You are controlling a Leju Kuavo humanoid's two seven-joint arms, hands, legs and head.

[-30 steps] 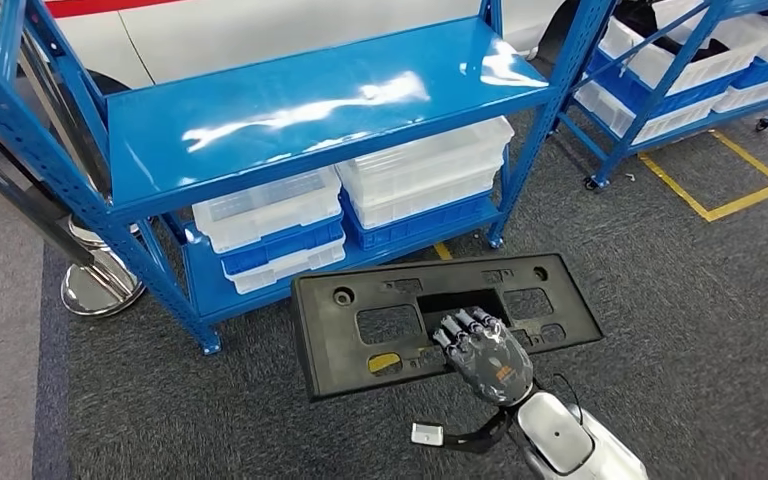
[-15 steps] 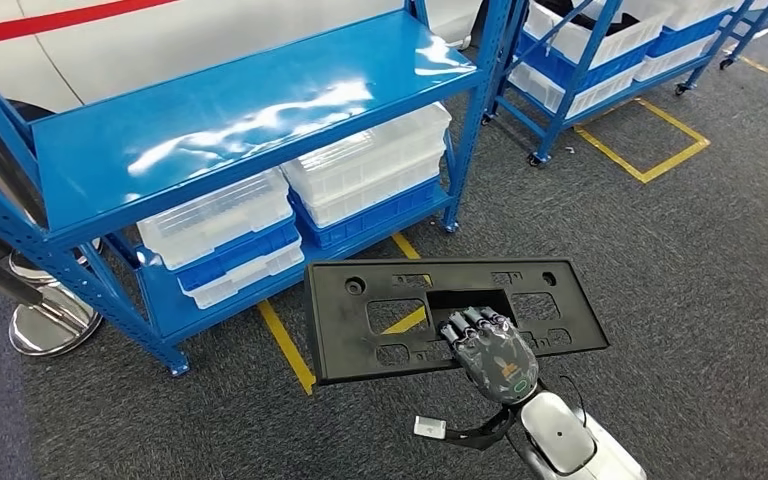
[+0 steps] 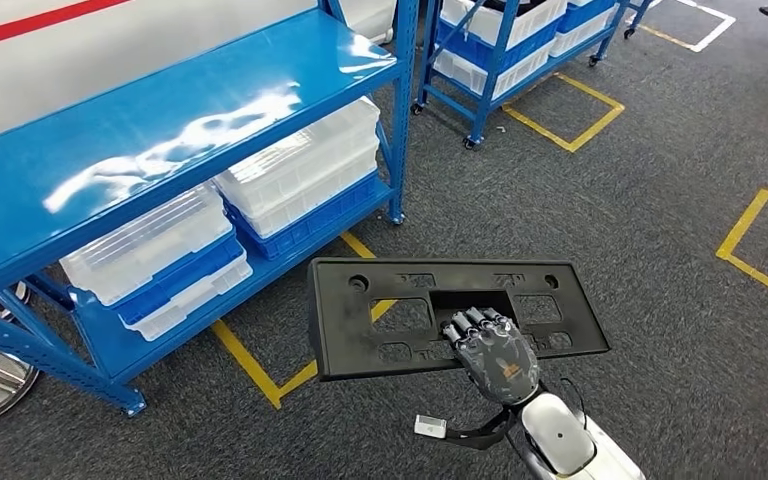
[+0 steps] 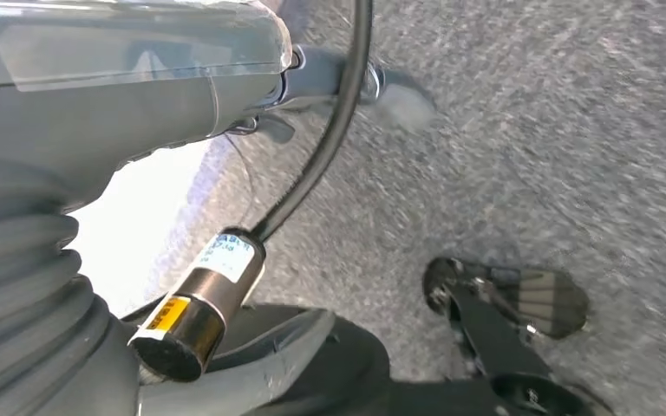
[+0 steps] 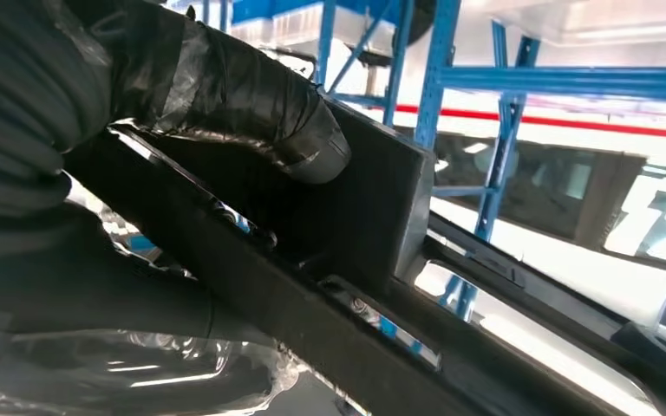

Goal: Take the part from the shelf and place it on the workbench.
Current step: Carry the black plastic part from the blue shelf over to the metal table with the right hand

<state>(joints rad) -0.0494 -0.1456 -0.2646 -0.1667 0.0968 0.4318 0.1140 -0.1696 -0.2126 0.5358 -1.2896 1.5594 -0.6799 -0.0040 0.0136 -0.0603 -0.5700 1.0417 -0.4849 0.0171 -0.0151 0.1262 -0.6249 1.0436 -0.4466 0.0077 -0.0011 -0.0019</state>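
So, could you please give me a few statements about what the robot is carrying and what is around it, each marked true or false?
1. The right robot hand grips the black part. True.
2. The black part lies on the top shelf of the blue rack. False: it is held above the carpet, away from the rack.
3. White and blue bins sit on the rack's lower shelf. True.
4. The floor lines under the part are red. False: they are yellow.
5. The part has cutouts through which the floor shows. True.
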